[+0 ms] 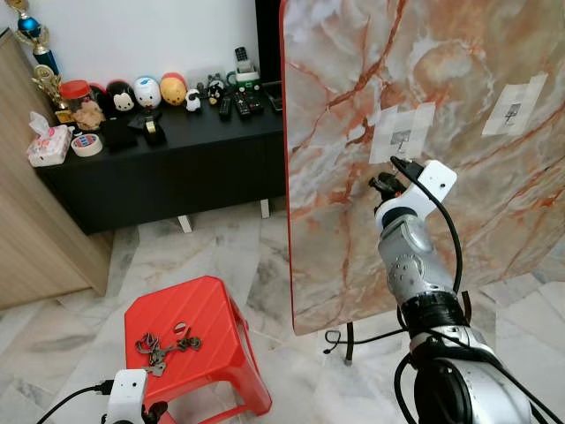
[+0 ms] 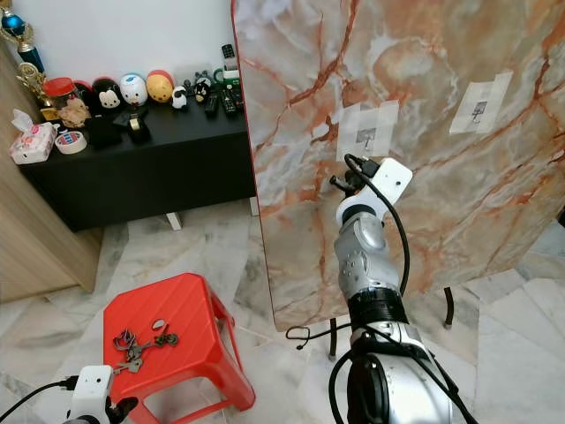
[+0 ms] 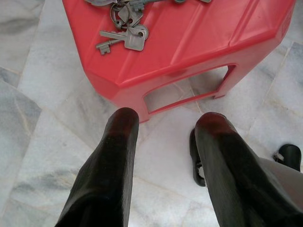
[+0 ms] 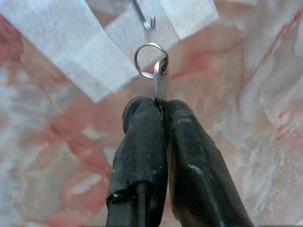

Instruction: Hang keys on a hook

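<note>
While the big marble board (image 1: 459, 132) stands up on the right, the right claw (image 4: 161, 101) is up against it, squeezed tight on one key (image 4: 161, 78). That key has a round ring (image 4: 150, 60) on top. The ring is just under the little hook (image 4: 144, 18), close but not on it yet. White tape (image 4: 80, 47) holds the hook to the board.

So the step in hand looks like the hanging itself. I think the next move is a small, careful one: lift the ring a bit, slide it over the tip of the hook, let it drop on, then let go. The ring hole is small, so the aim must be good.

Low on the near left sits a red stool (image 1: 207, 327) on the marble floor (image 1: 177, 256). A bunch of keys (image 1: 163, 346) lies on top of it. The left claw (image 3: 163, 125) hangs low beside the near edge of the stool, with its fingers wide apart and nothing in them. It is not touching the keys.

Far on the left, a black desk (image 1: 159, 168) holds toys and remotes.

From the head, you can see the whole room and a second taped hook (image 1: 514, 106) further right. The tiny ring and hook tip are clear from the right wrist. From the left wrist, the keys on the stool look big and plain
</note>
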Available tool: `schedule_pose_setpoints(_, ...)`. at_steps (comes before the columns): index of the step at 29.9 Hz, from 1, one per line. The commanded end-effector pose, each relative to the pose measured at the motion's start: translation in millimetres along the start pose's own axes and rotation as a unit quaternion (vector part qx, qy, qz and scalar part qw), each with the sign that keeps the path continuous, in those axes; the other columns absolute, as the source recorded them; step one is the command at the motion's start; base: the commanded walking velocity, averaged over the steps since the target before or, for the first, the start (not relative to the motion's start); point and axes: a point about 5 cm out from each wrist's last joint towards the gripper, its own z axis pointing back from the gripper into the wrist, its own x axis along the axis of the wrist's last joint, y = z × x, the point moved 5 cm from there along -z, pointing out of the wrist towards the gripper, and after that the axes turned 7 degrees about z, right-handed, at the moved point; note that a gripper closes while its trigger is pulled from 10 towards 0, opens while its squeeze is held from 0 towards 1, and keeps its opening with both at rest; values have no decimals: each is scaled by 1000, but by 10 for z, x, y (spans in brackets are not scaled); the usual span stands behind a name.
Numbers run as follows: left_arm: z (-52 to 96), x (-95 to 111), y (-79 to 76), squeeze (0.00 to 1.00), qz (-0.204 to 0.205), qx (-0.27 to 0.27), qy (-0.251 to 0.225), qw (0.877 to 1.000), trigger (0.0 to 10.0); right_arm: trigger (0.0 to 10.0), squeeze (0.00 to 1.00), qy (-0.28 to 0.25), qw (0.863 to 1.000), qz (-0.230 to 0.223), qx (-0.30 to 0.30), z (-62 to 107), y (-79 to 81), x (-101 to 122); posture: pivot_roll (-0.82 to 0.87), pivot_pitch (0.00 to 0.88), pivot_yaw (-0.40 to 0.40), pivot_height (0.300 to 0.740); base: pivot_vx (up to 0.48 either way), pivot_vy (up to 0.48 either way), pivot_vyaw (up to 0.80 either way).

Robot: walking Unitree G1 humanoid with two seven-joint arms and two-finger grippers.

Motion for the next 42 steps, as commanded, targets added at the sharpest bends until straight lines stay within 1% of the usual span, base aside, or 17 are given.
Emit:
schedule_pose_setpoints(1, 13, -45, 47, 0, -4, 5, 11, 1000, 10000, 10000, 0, -4, 1000, -1, -2, -17, 11, 50, 59, 40, 22, 740, 0, 0, 0)
schedule_pose_setpoints(3, 14, -45, 48, 0, -4, 5, 11, 1000, 10000, 10000, 0, -10, 1000, -4, 0, -23, 28, 76, 59, 41, 23, 740, 0, 0, 0)
schedule_pose_setpoints(6, 13, -42, 47, 0, -4, 5, 10, 1000, 10000, 10000, 0, -18, 1000, 5, -1, -26, 15, 107, 61, 43, 23, 740, 0, 0, 0)
schedule_pose_setpoints(8, 14, -43, 50, 0, -4, 5, 10, 1000, 10000, 10000, 0, -21, 1000, -4, -5, -21, 3, 115, 59, 44, 24, 740, 0, 0, 0)
schedule_pose_setpoints(14, 15, -44, 52, 0, -6, 5, 11, 1000, 10000, 10000, 0, -25, 999, -12, -23, -27, -97, 142, 58, 38, 25, 740, 0, 0, 0)
schedule_pose_setpoints(19, 15, -44, 53, 0, -7, 4, 11, 1000, 10000, 10000, 0, -27, 999, -10, -18, -38, -80, 166, 59, 36, 25, 740, 0, 0, 0)
schedule_pose_setpoints(28, 14, -32, 55, 0, -11, 1, 11, 1000, 10000, 10000, 0, -27, 999, -19, -18, -66, -69, 213, 61, 35, 28, 740, 0, 0, 0)
schedule_pose_setpoints(33, 14, -28, 56, 0, -11, 2, 11, 1000, 10000, 10000, 0, -14, 999, -44, -28, -84, -105, 188, 62, 35, 28, 740, 0, 0, 0)
schedule_pose_setpoints(39, 14, -28, 55, 0, -9, 1, 10, 1000, 10000, 10000, 0, -16, 999, -42, -27, -87, -96, 196, 62, 35, 28, 740, 0, 0, 0)
schedule_pose_setpoints(42, 14, -28, 56, 0, -10, 1, 11, 1000, 10000, 10000, 0, -14, 998, -49, -22, -89, -70, 193, 62, 41, 30, 740, 0, 0, 0)
